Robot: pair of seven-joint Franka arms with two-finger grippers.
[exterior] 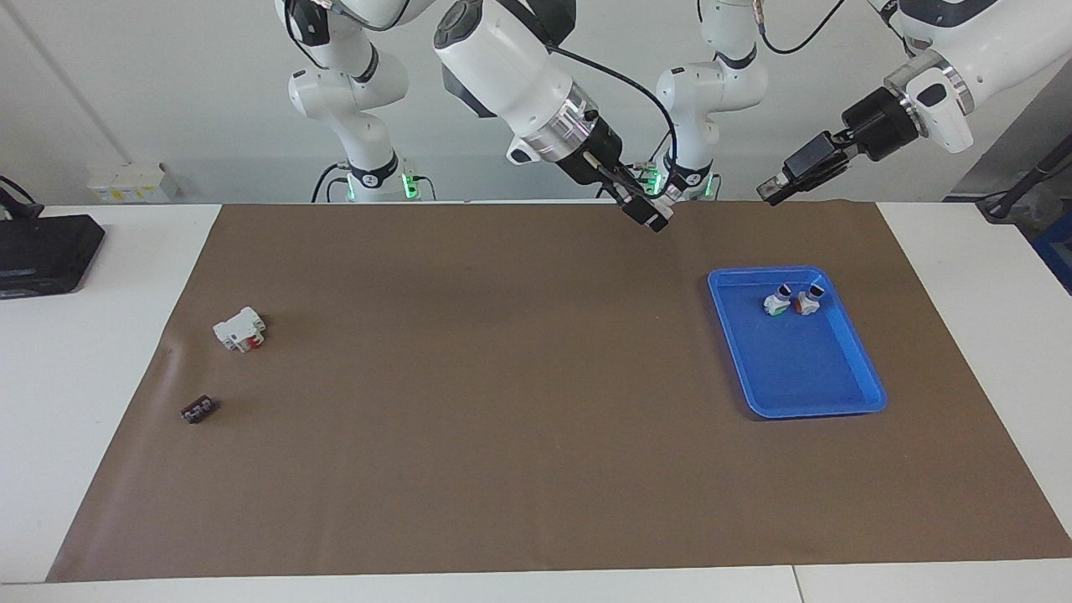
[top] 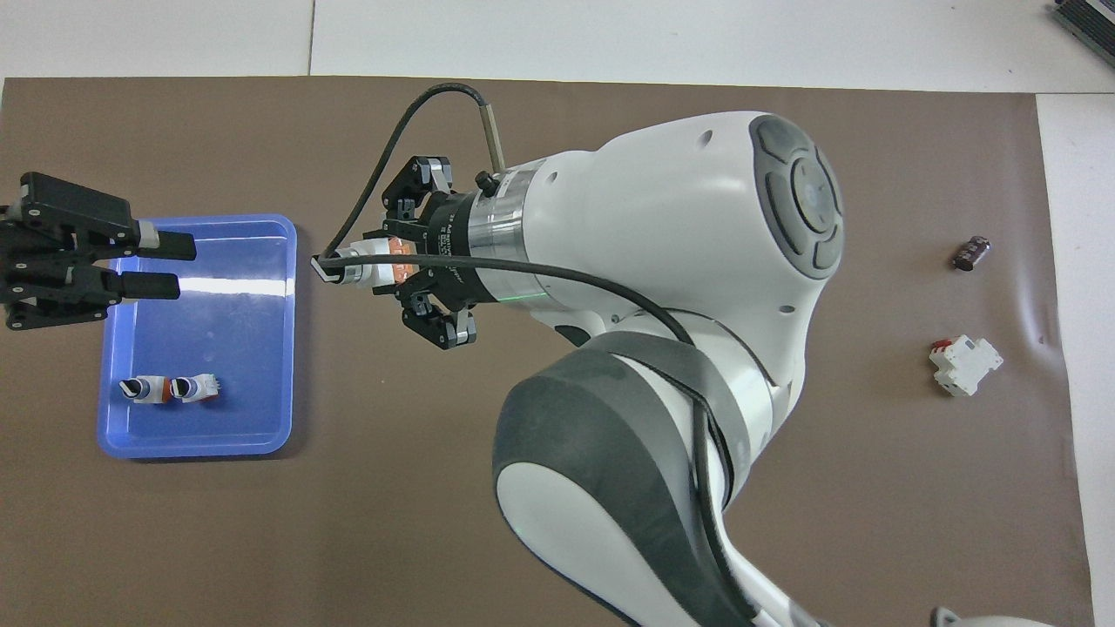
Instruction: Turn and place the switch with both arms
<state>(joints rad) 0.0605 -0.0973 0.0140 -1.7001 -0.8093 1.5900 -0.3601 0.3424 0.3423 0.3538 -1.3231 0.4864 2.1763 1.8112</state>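
Right gripper (top: 348, 268): clenched on the switch (top: 383, 257), up in the air over the bare brown mat (exterior: 502, 419), just beside the blue tray (exterior: 816, 413) on its side toward the right arm's end.
Switch: white body with orange face showing between the fingers in the overhead view; only a white sliver at the fingertips in the facing view.
Switch long axis: appears to run along the right gripper's own pointing line, toward the left arm's end of the table; knob end cannot be made out.
Left gripper (top: 148, 266): released, 2 fingers parted with a clear gap, empty, raised over the tray, fingers aimed toward the right gripper.
Key relation: switch lies from the left gripper toward the right arm's end, the 2 grippers roughly tip to tip but apart; left arm nearer the tray.
Step in hand (judgement): handover from right to left, then turning and setting down.
Tray contents: 2 small switches (exterior: 777, 300) (exterior: 810, 300) side by side, at the tray's edge nearer the robots.
Elsewhere: bigger white block with red part (exterior: 240, 328) and small dark piece (exterior: 198, 409) on the mat toward the right arm's end, well apart from both grippers.
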